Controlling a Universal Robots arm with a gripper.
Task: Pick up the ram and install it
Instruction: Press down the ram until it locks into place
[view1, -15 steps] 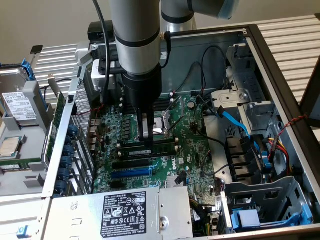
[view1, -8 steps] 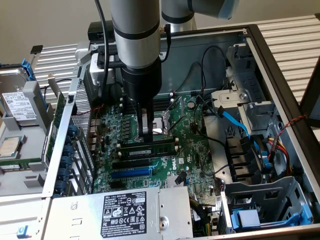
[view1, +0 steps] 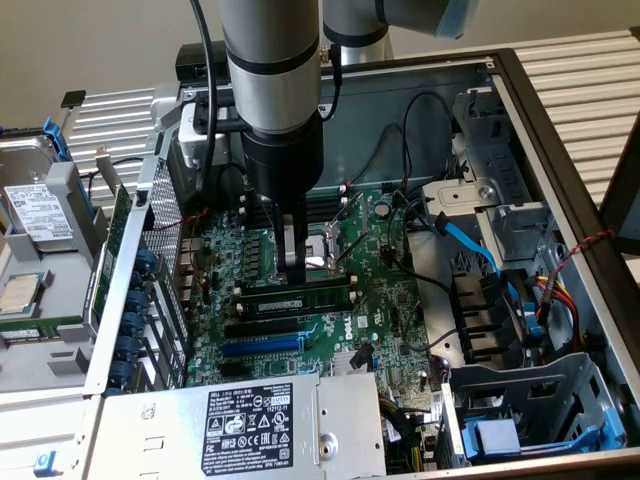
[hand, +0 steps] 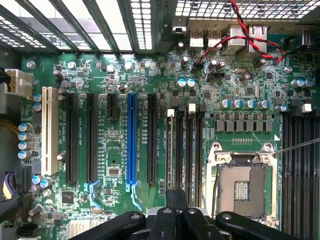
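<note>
The ram (view1: 300, 298), a thin green stick with a white label strip, stands on edge in a memory slot on the motherboard (view1: 395, 300), beside the CPU socket (view1: 325, 255). My gripper (view1: 293, 267) hangs straight down from the arm, its tips right over the ram's top edge; I cannot tell whether they touch it. In the wrist view the gripper (hand: 176, 200) is shut, its dark fingers pressed together over the row of black memory slots (hand: 197, 145) with white end clips.
A long blue expansion slot (hand: 131, 140) and black slots lie beside the memory slots. The open CPU socket (hand: 242, 187) is close by. A power supply box (view1: 250, 425), a blue cable (view1: 470, 245), a drive cage (view1: 530, 400) and case walls surround the board.
</note>
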